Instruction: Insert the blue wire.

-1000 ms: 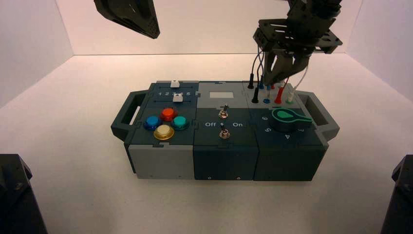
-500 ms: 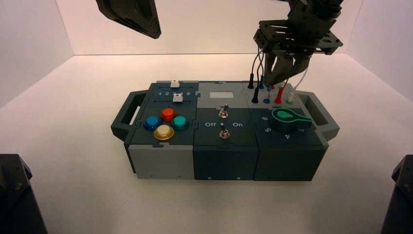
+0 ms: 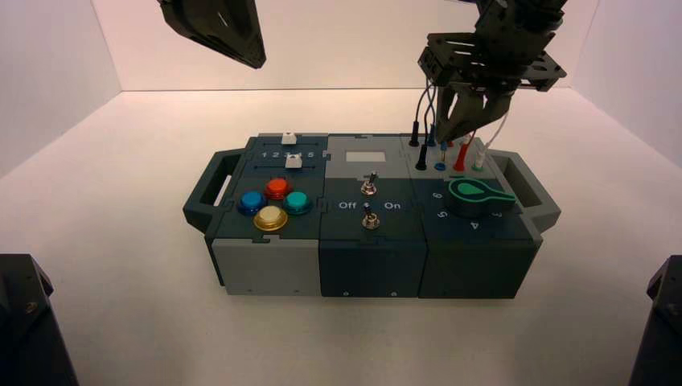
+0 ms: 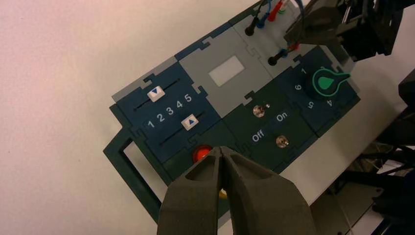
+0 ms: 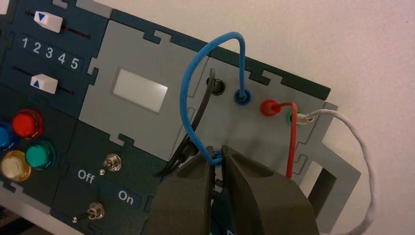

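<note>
blue wire [image 5: 184, 93] plug pinched, right end effector [image 5: 216, 157]

Right gripper [image 5: 218, 157] pinched around blue wire [image 5: 185, 93] plug above box [image 5: 147, 58]

High view looks down from the front onto the whole box [image 3: 370, 217]; both wrist views look closer, sharing its sliders [image 4: 171, 105].

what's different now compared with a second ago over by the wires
Almost nothing. The right gripper is still closed around the blue wire at its near plug, above the blue socket in the front row, in nearly the same spot. The left gripper stays parked above the buttons. The box has not moved.
</note>
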`<action>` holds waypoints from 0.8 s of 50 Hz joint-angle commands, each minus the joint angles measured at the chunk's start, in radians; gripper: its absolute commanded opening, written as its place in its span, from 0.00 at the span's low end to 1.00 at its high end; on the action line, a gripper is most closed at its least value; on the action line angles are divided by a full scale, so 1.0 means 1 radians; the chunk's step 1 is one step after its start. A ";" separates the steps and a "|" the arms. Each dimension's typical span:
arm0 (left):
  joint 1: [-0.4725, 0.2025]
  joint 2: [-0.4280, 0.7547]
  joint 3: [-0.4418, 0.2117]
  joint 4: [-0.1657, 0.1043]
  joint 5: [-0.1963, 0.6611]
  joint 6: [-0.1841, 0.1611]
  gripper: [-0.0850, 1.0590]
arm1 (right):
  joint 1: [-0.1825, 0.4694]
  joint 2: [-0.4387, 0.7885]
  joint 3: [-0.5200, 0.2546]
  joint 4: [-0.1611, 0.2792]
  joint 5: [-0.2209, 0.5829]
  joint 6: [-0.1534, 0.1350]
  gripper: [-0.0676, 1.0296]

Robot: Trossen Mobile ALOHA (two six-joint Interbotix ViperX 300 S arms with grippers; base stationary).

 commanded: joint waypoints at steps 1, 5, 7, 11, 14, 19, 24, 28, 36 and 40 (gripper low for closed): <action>-0.003 -0.002 -0.031 0.003 -0.011 0.003 0.05 | -0.002 -0.005 -0.014 0.005 -0.002 0.006 0.04; -0.003 -0.002 -0.031 0.003 -0.012 0.005 0.05 | -0.002 0.000 -0.015 0.009 -0.002 0.008 0.04; -0.003 -0.002 -0.032 0.003 -0.012 0.005 0.05 | -0.002 0.003 -0.015 0.008 -0.003 0.008 0.04; -0.003 -0.002 -0.031 0.003 -0.012 0.005 0.05 | -0.002 0.008 -0.017 0.011 -0.003 0.008 0.04; -0.003 -0.002 -0.031 0.005 -0.012 0.006 0.05 | 0.000 0.009 -0.018 0.014 -0.003 0.006 0.04; -0.003 -0.002 -0.031 0.005 -0.014 0.008 0.05 | 0.000 0.011 -0.020 0.015 -0.006 0.008 0.04; -0.002 -0.002 -0.031 0.005 -0.012 0.008 0.05 | 0.000 0.011 -0.020 0.015 -0.008 0.008 0.04; -0.002 -0.002 -0.031 0.003 -0.012 0.008 0.05 | 0.000 0.011 -0.020 0.015 -0.008 0.008 0.04; -0.002 -0.002 -0.031 0.005 -0.012 0.008 0.05 | 0.000 0.014 -0.020 0.015 -0.014 0.008 0.04; -0.002 -0.002 -0.031 0.005 -0.012 0.008 0.05 | 0.000 0.020 -0.015 0.015 -0.015 0.008 0.04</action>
